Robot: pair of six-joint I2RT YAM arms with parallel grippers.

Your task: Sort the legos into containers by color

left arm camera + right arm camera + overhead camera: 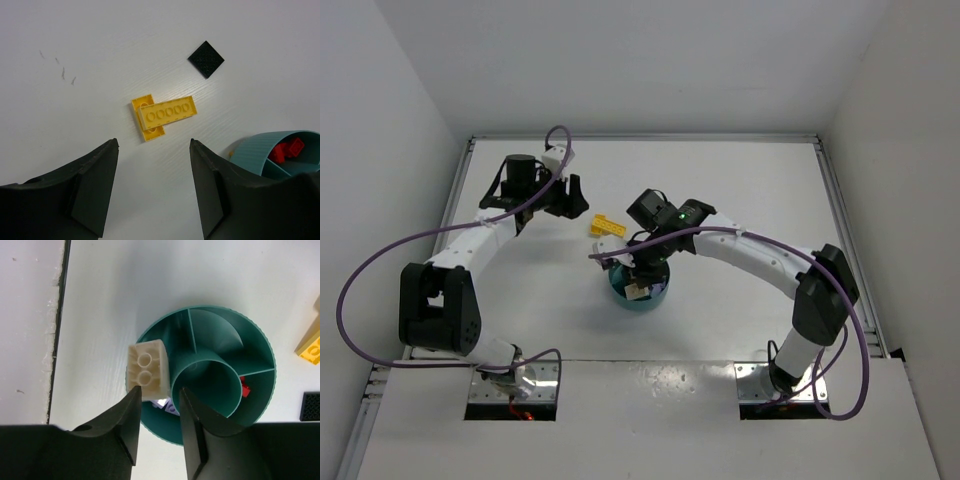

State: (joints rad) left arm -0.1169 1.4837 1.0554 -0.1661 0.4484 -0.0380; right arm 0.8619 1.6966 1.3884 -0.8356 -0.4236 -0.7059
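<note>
Yellow bricks [162, 116]: two stacked crosswise on the table, just ahead of our left gripper [154, 186], top one's long axis running across the gap.
Left gripper: spread wide, holding nothing, nearer arm for the yellow pair.
Black plate [206, 59]: flat, farther beyond.
Beige brick [147, 371]: over the teal dish [260, 340] rim, hollow underside toward the camera.
Right gripper [159, 412]: part open; we cannot tell whether the brick is pinched.
</note>
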